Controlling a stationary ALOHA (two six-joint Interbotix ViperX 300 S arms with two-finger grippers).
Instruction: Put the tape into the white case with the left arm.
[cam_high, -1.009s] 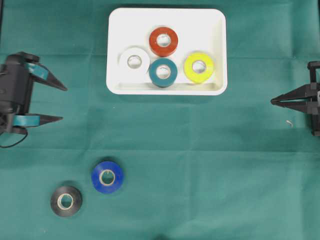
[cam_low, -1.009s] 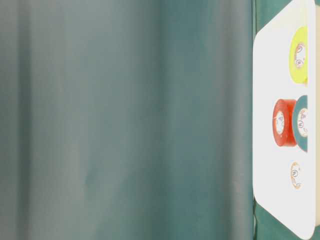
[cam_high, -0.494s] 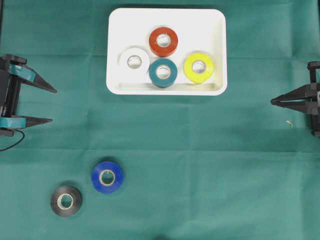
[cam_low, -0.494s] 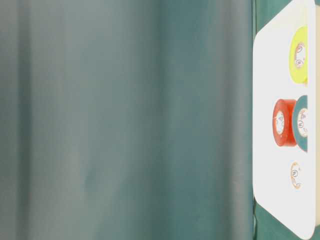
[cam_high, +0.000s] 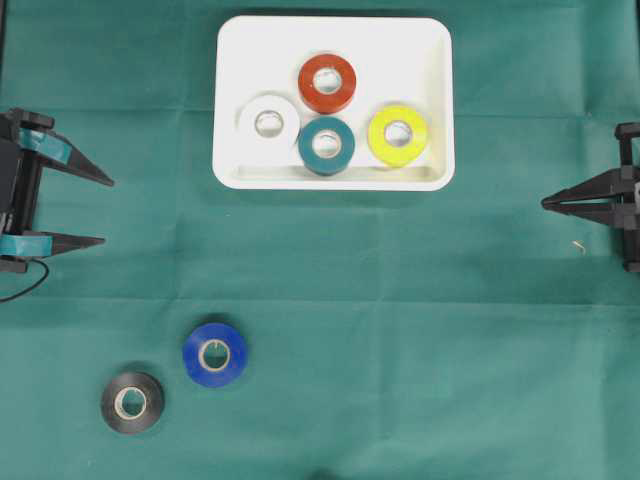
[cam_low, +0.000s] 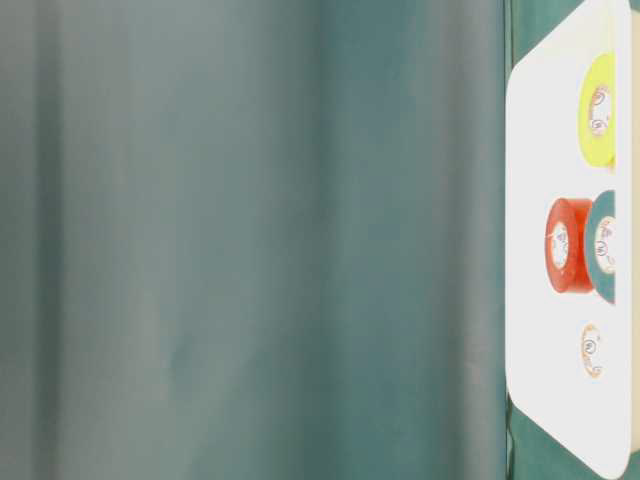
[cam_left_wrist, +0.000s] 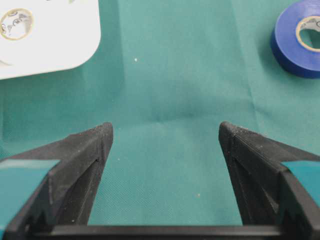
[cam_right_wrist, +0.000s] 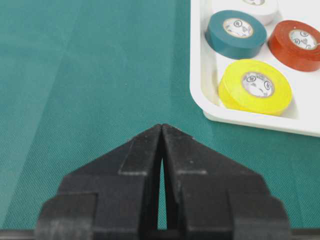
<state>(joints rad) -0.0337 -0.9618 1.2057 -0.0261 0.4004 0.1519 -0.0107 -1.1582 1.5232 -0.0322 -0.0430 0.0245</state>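
Observation:
The white case (cam_high: 430, 40) lies at the top centre and holds several tape rolls, among them red (cam_high: 327, 83), teal (cam_high: 326, 145) and yellow (cam_high: 398, 135). A blue tape (cam_high: 214, 354) and a black tape (cam_high: 132, 402) lie flat on the green cloth at the lower left. My left gripper (cam_high: 106, 211) stands open and empty at the left edge, well apart from both rolls. In the left wrist view its fingertips (cam_left_wrist: 105, 134) frame bare cloth, with the blue tape (cam_left_wrist: 300, 42) far right and a case corner (cam_left_wrist: 60, 45) far left. My right gripper (cam_high: 545, 204) is shut at the right edge.
Green cloth (cam_high: 400, 330) covers the whole table. The right wrist view shows the case rim (cam_right_wrist: 250, 122) ahead and to the right of the shut right gripper (cam_right_wrist: 162, 127). The table-level view shows mostly a green backdrop and the case (cam_low: 540, 150) at its right edge.
My left gripper drew back toward the left edge of the overhead view, staying open, then held still. The tapes, the case and the right gripper have not moved.

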